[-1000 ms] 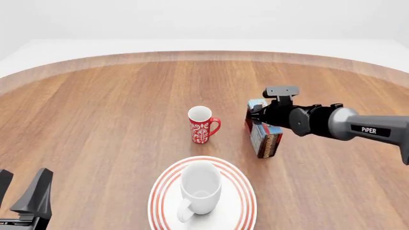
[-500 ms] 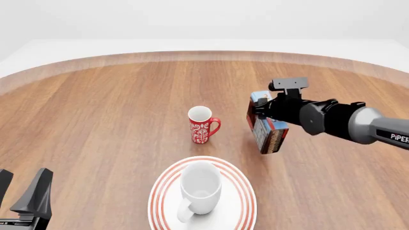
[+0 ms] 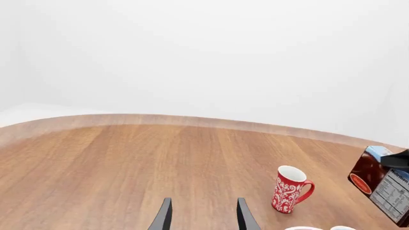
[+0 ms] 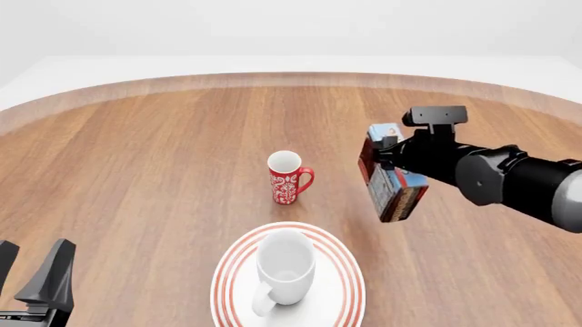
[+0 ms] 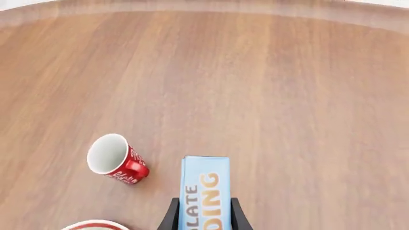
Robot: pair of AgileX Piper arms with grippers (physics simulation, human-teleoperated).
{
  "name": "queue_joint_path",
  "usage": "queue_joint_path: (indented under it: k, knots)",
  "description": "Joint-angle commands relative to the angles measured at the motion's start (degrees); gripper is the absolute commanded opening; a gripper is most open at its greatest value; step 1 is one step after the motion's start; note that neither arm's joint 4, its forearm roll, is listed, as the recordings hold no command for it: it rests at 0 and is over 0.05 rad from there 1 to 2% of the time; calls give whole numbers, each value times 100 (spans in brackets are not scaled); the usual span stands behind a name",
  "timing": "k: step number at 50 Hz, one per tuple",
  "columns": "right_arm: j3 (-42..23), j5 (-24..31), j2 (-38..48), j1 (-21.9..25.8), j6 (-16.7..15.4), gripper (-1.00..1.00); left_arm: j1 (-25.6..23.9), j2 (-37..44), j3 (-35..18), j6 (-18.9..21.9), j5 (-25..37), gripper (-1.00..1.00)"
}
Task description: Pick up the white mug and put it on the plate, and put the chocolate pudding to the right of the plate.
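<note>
The white mug stands upright on the plate at the near middle of the table, handle toward me. My right gripper is shut on the chocolate pudding, which hangs above the table to the right of the red mug and beyond the plate's right side. In the right wrist view the chocolate pudding shows its light-blue lettered face between the fingers. My left gripper stands open at the near left corner, nothing between its fingers. Only a sliver of the plate shows in the left wrist view.
A red mug with white pattern stands upright behind the plate, handle to the right; it also shows as the red mug and the red mug. The round wooden table's far edge curves across the back.
My right gripper has lifted the chocolate pudding off the table and carried it to the right and slightly toward me. The left gripper, both mugs and the plate have not moved.
</note>
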Motion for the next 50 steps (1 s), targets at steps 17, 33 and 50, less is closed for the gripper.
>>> queue_joint_path:
  k: [17, 33, 50]
  knots:
    - [737, 120, -1019, -224, 198, -100, -1, 0, 4, -9, 0, 100]
    - [1122, 424, -1725, -384, 179, -100, -4, 0, 5, -10, -4, 100]
    - [1477, 819, -2446, -524, 152, -100, -32, 0, 4, 0, -3, 100]
